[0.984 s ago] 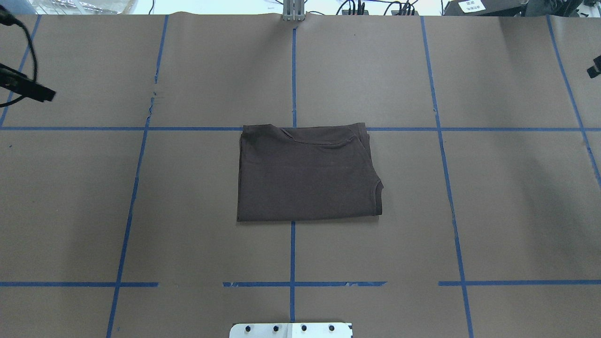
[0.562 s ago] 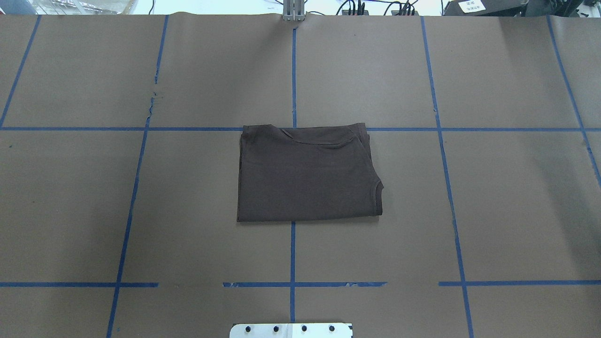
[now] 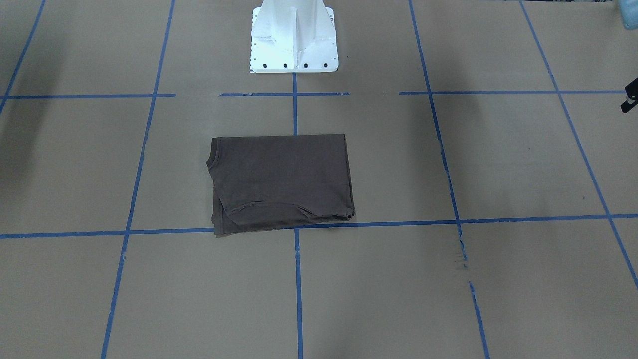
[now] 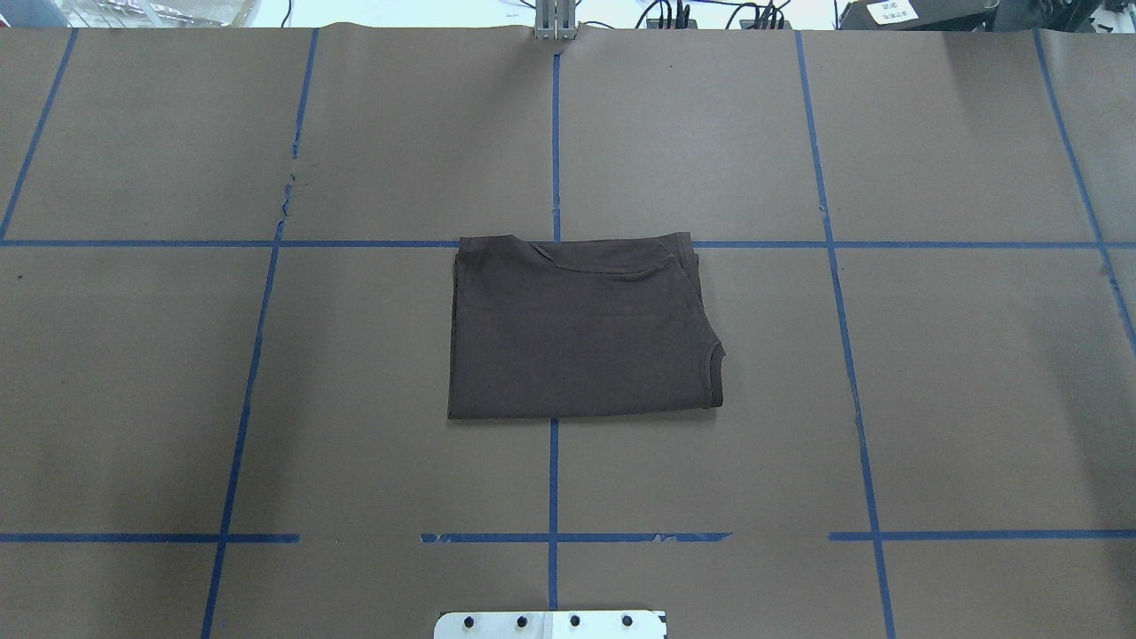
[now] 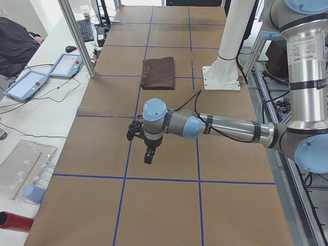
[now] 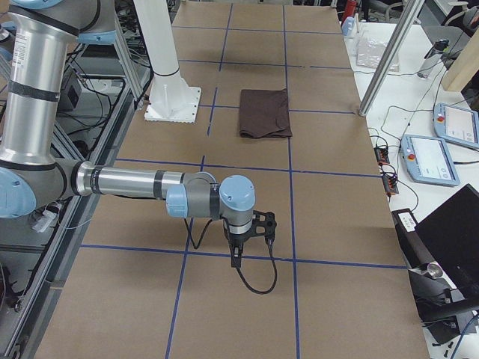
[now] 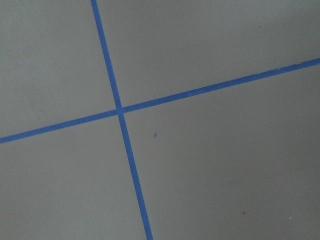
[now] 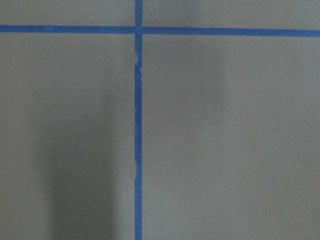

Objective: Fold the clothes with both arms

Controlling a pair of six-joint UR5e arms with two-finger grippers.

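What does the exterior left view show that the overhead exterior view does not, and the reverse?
Only the exterior left view shows the left arm with its gripper hanging over the table, apart from the T-shirt, and a person beside the table. Only the overhead view shows a white label beyond the table's far right corner. Both show that folded T-shirt lying flat among blue tape lines.

Check your overhead view against one second back. Then, the left gripper (image 5: pixel 148 158) sat at that view's left edge and a tip of the right gripper (image 6: pixel 237 259) at its right edge. By 0.6 s ago both had gone from that frame, and they are out of it now. You now see them whole only from the side cameras, each hanging over brown paper (image 5: pixel 164 205). Your front-facing view catches a black sliver of the left arm (image 3: pixel 630 97) at its right edge. Jaw spacing unreadable.
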